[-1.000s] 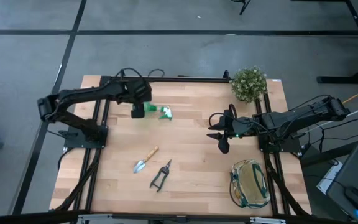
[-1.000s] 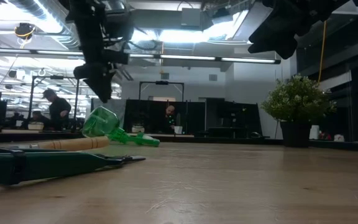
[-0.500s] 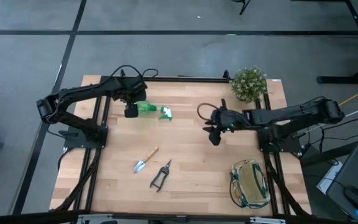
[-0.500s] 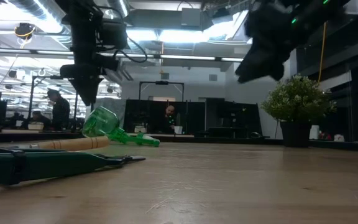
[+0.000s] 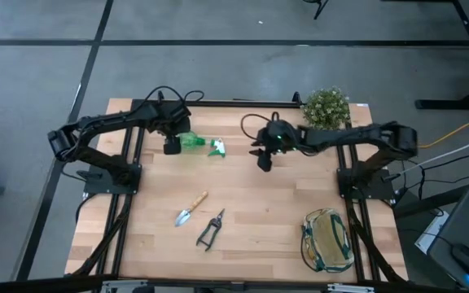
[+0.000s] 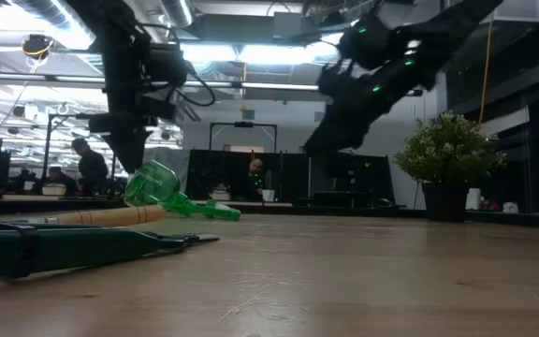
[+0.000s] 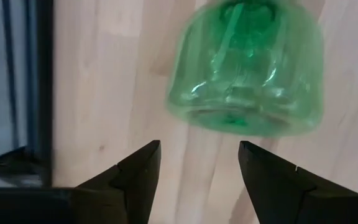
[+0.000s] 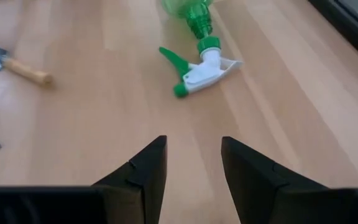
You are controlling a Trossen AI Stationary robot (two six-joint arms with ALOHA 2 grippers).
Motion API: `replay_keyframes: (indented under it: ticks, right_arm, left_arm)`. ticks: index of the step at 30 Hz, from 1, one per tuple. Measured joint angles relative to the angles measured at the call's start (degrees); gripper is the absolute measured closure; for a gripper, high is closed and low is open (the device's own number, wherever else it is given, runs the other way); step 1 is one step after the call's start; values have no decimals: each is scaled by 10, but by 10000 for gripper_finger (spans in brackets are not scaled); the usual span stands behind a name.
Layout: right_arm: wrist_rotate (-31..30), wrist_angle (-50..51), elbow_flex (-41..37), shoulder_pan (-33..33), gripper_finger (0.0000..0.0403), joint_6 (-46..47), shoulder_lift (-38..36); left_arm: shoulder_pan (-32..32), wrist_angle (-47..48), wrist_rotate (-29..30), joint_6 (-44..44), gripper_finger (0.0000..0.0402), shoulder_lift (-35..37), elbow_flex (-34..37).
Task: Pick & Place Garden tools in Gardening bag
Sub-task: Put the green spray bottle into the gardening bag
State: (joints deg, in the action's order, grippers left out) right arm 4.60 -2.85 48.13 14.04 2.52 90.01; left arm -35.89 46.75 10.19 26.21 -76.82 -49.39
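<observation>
The green translucent spray bottle (image 5: 195, 144) lies on its side at the table's far left, its white nozzle (image 8: 207, 68) pointing right. My left gripper (image 5: 170, 146) is open above the table just left of the bottle's base (image 7: 247, 74), touching nothing. My right gripper (image 5: 264, 161) is open and empty above the table's far middle, right of the nozzle. The wooden-handled trowel (image 5: 190, 208) and the black-handled shears (image 5: 210, 229) lie flat at the near left. The beige bag (image 5: 327, 239) with green trim stands at the near right.
A bushy potted plant (image 5: 326, 109) stands at the far right corner, close behind my right arm. Bare wood lies between the tools and the bag.
My right gripper has swung from the table's right side toward the far left, nearing the spray bottle's nozzle. My left gripper has moved from above the bottle's base a little toward the left edge, off the bottle. The bottle has stayed where it was.
</observation>
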Motion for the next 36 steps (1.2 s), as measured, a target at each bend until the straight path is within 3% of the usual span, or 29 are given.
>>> replay_keyframes:
  ticks: [10,20,28,36]
  right_arm:
    - [6,14,99,10,247,-106,118]
    - [24,14,166,36,247,-111,227]
    - [45,13,196,37,247,-109,268]
    - [47,13,197,37,247,-94,290]
  left_arm:
    - [11,-98,-11,1,192,0,39]
    - [10,-130,-49,1,192,0,40]
    - [22,-156,-83,1,192,-2,40]
    - [41,-172,-84,-8,192,-72,40]
